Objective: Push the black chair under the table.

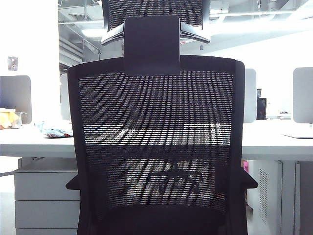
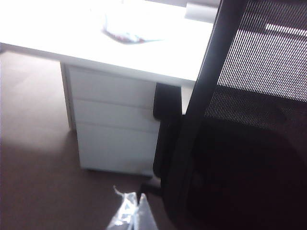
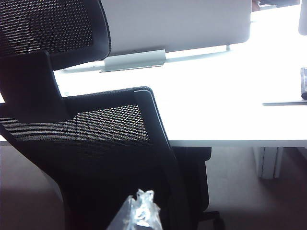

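So on my left I've got the pale grey drawer unit [image 2: 112,124] under the long white flat-topped office desk [image 1: 274,142], with my left gripper [image 2: 130,214] low beside the chair's frame; it's closed. Dead centre, the big black mesh-backed office chair [image 1: 156,142] faces the desk, armrests at its edge. My right gripper [image 3: 139,211] sits just behind the mesh back, closed too.

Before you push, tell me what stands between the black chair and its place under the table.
Nothing visible blocks it. The black chair faces the gap under the table, with drawer units off to one side. The left gripper and right gripper sit just behind its back; the floor underneath is hidden.
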